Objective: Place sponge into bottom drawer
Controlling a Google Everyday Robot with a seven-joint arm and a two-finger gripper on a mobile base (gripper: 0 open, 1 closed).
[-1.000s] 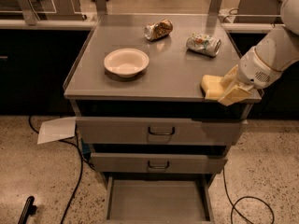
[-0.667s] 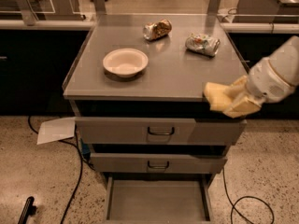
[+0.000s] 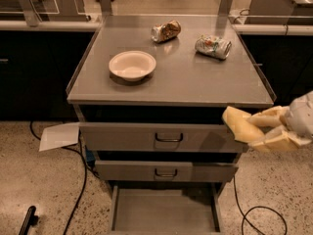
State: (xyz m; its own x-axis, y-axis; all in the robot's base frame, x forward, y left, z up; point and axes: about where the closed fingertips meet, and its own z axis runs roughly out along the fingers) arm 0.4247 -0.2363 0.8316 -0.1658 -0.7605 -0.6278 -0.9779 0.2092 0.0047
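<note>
Jaws of the gripper (image 3: pixel 258 131), at three o'clock, clamped the sponge (image 3: pixel 237 122). Carrying seemed underway; next it likely needed lowering toward six o'clock, over the open bottom drawer (image 3: pixel 164 210).

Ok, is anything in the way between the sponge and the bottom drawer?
Nothing visible blocks it. The gripper holds the sponge in front of the top drawer's right end. The bottom drawer is pulled out farther than the two above it. The middle drawer's right corner lies closest to the path down.
</note>
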